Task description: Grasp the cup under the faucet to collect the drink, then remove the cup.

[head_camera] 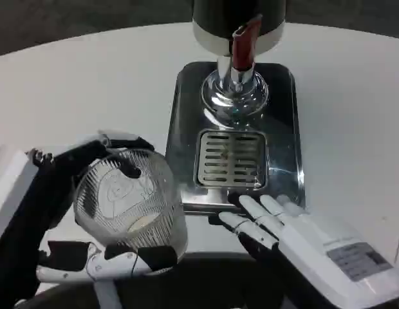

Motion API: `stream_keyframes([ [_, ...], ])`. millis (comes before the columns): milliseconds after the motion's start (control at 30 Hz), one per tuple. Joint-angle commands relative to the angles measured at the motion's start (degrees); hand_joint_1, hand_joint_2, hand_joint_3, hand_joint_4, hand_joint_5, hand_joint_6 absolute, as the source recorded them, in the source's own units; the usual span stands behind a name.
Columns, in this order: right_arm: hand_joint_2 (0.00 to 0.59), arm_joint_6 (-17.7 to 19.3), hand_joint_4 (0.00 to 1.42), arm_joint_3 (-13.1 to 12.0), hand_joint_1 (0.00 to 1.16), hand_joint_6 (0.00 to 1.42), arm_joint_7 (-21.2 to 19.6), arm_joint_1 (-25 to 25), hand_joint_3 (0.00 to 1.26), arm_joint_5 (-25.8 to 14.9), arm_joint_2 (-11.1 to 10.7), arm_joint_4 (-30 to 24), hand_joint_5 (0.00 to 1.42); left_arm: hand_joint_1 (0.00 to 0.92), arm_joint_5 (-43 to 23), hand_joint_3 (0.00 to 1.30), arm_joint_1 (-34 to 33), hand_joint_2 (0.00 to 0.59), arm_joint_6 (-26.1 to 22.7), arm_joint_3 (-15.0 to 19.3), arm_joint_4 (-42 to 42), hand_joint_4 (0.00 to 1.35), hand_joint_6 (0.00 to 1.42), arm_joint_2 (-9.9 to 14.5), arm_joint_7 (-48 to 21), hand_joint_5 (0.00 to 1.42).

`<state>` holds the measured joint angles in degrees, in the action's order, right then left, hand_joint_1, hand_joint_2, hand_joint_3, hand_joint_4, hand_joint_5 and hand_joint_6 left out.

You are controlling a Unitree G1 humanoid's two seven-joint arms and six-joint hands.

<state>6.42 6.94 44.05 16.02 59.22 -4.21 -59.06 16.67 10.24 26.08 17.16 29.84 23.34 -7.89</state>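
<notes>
While the clear ribbed plastic cup (132,203) is held by the left hand (90,212), with fingers wrapped around its wall from above and below, it is positioned over the white table (71,84) to the left of the steel drip tray (283,141), not yet under the faucet (241,48). The cup's long axis is tilted, its mouth turned toward the camera, so it is judged that it must be brought upright before filling. From the left hand, the slotted grate (230,158) lies up and to the right, with the faucet beyond it at the dispenser (238,16). The right hand (296,228) is seen hovering above the near edge of the tray, fingers extended and slightly apart, nothing held. The right hand is nearer the grate, but the cup is carried by the left.
</notes>
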Motion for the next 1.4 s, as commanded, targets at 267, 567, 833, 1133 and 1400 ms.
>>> stream_keyframes([
  [267,0.484,1.12,0.00,-0.28,0.45,0.02,0.61,0.55,0.13,-0.67,0.88,-0.94,0.00,0.566,-0.36,0.96,0.56,0.000,0.46,0.23,0.93,1.02,1.42,-0.11,0.23,1.18],
  [567,0.484,0.52,0.00,-0.43,0.45,0.02,1.07,-0.03,0.13,-0.86,0.74,-0.94,0.00,0.566,-0.38,0.96,0.24,0.000,0.35,0.19,0.67,1.02,1.42,0.00,0.19,1.18],
  [833,0.484,0.35,0.00,-0.39,0.45,0.02,1.30,-0.32,0.13,-0.88,0.91,-0.94,0.00,0.567,-0.45,0.96,-0.32,0.000,0.24,0.18,0.28,1.02,1.42,0.15,0.17,1.18],
  [1133,0.484,0.35,0.00,0.20,0.45,0.02,1.58,-0.32,0.13,-0.55,1.01,-0.94,0.00,0.567,-0.69,0.96,-0.59,0.000,0.26,0.89,-0.46,1.02,1.42,0.35,0.32,1.18],
  [1400,0.484,0.57,0.00,0.82,0.45,0.02,1.50,0.04,0.13,-0.14,1.21,-0.94,0.00,0.567,-0.37,0.96,-1.10,0.000,-0.11,1.57,-1.98,1.02,1.42,0.63,0.56,1.18],
])
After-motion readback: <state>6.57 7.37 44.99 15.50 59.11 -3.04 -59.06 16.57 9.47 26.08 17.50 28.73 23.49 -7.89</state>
